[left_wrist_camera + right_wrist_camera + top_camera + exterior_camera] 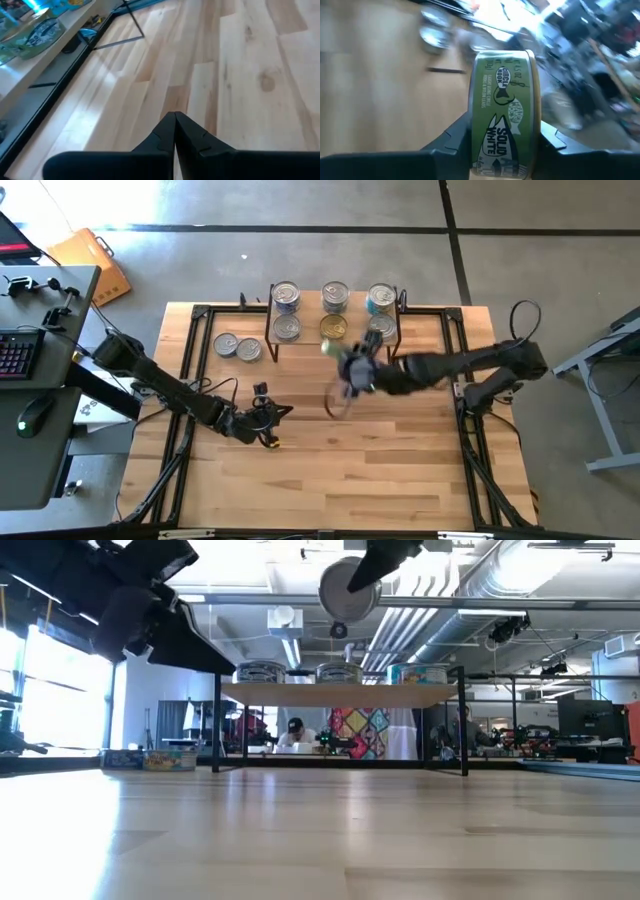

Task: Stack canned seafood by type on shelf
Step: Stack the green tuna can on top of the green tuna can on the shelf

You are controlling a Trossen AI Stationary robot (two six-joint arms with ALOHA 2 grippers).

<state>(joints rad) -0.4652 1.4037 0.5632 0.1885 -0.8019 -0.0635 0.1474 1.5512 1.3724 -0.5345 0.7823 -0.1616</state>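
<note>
My right gripper [502, 150] is shut on a green-labelled tin of canned seafood [502, 115], high above the table in front of the shelf [340, 695]. In the low view the tin [347, 588] shows as a round disc above the shelf. The shelf [335, 315], at the table's far middle, carries several tins [287, 328]; its black legs stand on the table. Two silver-lidded tins [237, 347] sit flat on the table left of the shelf. My left gripper [270, 420] hovers shut and empty over the table's middle left, and its fingers [175, 135] meet at the tips. My right gripper pinches the tin between its two fingers, one finger [452, 142] on each flat face [472, 125], with the green label band toward the wrist camera. The tin stands on edge in the hold, lifted clear of the table and the shelf.
Black rails [190, 350] frame the wooden table [330, 480] along its left and right sides. A desk with a keyboard [15, 355] stands beyond the left edge. Bare wood lies between the arms and the near edge.
</note>
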